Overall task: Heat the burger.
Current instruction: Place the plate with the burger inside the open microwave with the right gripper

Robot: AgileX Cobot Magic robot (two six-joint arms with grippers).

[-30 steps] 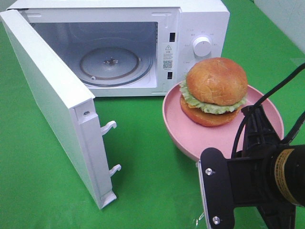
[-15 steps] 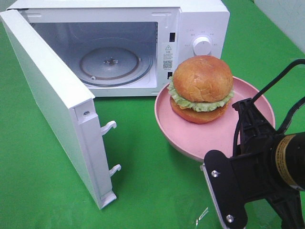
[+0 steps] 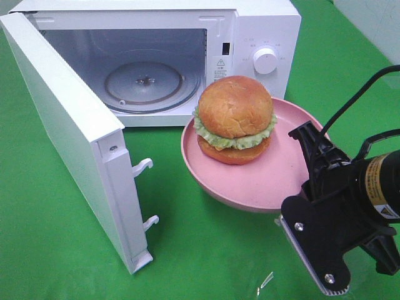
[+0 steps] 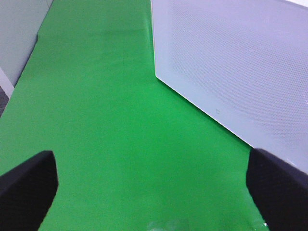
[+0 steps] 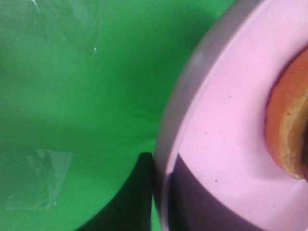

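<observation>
The burger [image 3: 235, 119], with golden buns, green lettuce and an orange patty, sits on a pink plate [image 3: 262, 184] held above the green mat in front of the microwave's control panel. My right gripper [image 3: 308, 140] is shut on the plate's right rim. In the right wrist view the dark fingers [image 5: 144, 192] pinch the pink rim [image 5: 226, 120], with the burger's bun [image 5: 288, 130] at the edge. My left gripper [image 4: 154, 192] is open over bare green mat, and nothing lies between its fingers. It does not show in the exterior view.
The white microwave [image 3: 262, 31] stands at the back. Its door [image 3: 69, 131] is swung wide open to the left. A glass turntable [image 3: 144, 81] lies inside the cavity. The door's perforated panel [image 4: 240, 72] fills part of the left wrist view.
My right gripper has carried the plate with the burger leftward, from in front of the dial toward the microwave's opening. The microwave door has not moved.
</observation>
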